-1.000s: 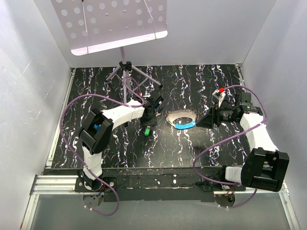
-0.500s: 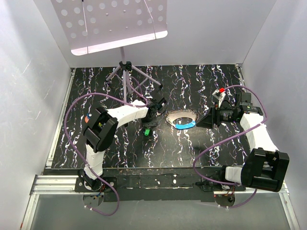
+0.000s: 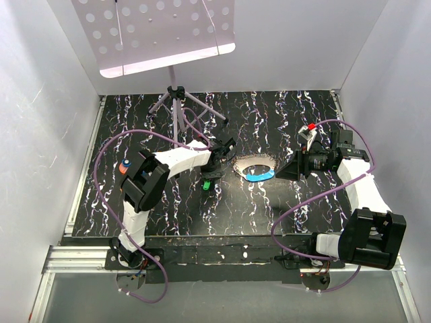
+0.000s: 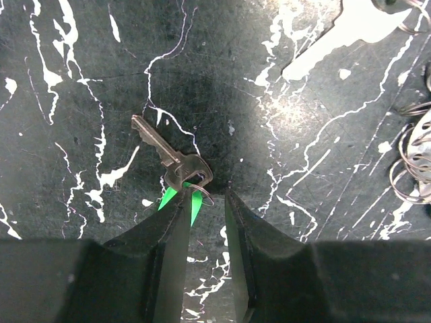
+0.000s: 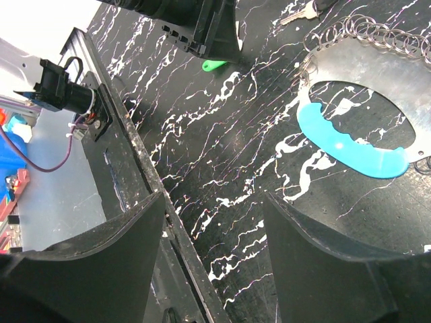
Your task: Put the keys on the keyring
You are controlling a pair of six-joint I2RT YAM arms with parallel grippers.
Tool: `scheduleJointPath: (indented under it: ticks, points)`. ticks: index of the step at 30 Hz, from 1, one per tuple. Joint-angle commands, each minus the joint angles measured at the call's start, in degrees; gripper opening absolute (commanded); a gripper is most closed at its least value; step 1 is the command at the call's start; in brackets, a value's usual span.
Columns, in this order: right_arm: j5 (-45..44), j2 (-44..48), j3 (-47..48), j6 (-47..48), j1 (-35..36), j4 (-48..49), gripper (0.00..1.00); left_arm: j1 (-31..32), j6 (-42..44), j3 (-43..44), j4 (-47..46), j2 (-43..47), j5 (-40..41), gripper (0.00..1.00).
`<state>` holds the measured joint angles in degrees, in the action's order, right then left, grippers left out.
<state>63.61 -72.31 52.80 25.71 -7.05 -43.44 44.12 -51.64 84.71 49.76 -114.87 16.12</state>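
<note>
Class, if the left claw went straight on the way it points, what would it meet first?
The green-tagged key, on the tabletop just ahead of the left claw; its small ring seems to sit between the fingertips.

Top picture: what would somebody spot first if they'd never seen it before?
Probably the big white sheet full of holes on its stand at the back, bright against the black table with its white squiggles. Next comes the little bright green key near the middle, at the tips of the left gripper. Just to its right lies the silvery keyring with a light-blue strip.
</note>
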Motion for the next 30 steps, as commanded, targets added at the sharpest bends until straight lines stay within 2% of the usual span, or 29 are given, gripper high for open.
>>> scheduleJointPath:
  ticks: [1, 11, 15, 21, 30]
  points:
    - [1.7, 1.6, 2.4, 1.0, -0.2, -0.3, 0.68, 0.4, -0.2, 1.9, 0.3, -0.1, 1.3, 0.26]
    - [1.7, 1.6, 2.5, 1.1, -0.1, -0.5, 0.68, 0.4, 0.1, 1.6, 0.4, 0.1, 0.9, 0.15]
    - [1.7, 1.7, 2.5, 1.0, -0.2, -0.5, 0.68, 0.4, 0.5, 1.6, 0.4, 0.0, 0.4, 0.15]
    - [1.9, 1.7, 2.6, 1.2, -0.2, -0.6, 0.68, 0.4, 1.0, 1.2, 0.5, 1.6, 1.5, 0.02]
    - [1.9, 1.7, 2.5, 1.2, -0.2, -0.6, 0.68, 0.6, 3.7, -0.9, -0.1, 4.3, 2.8, 0.0]
